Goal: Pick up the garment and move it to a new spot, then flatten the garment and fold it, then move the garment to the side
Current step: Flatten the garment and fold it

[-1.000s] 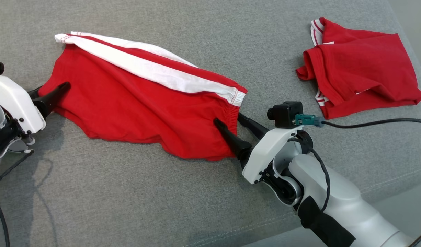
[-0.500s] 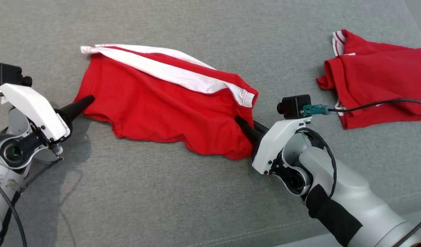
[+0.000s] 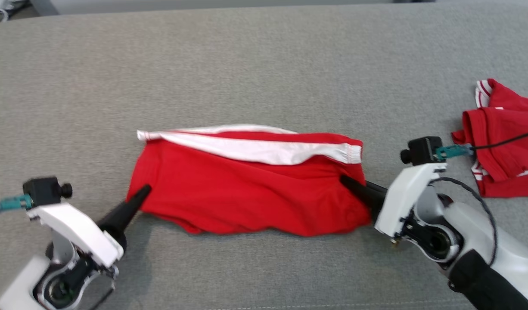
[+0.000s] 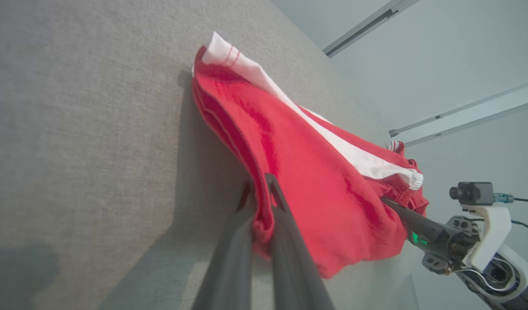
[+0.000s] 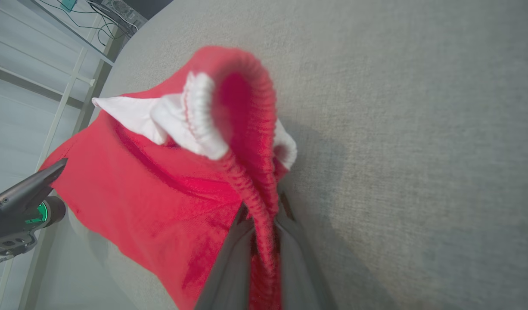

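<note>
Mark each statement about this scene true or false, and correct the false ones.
1. The left jaws are shut on the red shorts. True.
2. The right jaws stand open, apart from the shorts. False: they are shut on the elastic waistband.
3. The shorts have a blue side stripe. False: the stripe is white.
4. A second red garment lies on the grey fabric surface, at the robot's right of the shorts. True.
</note>
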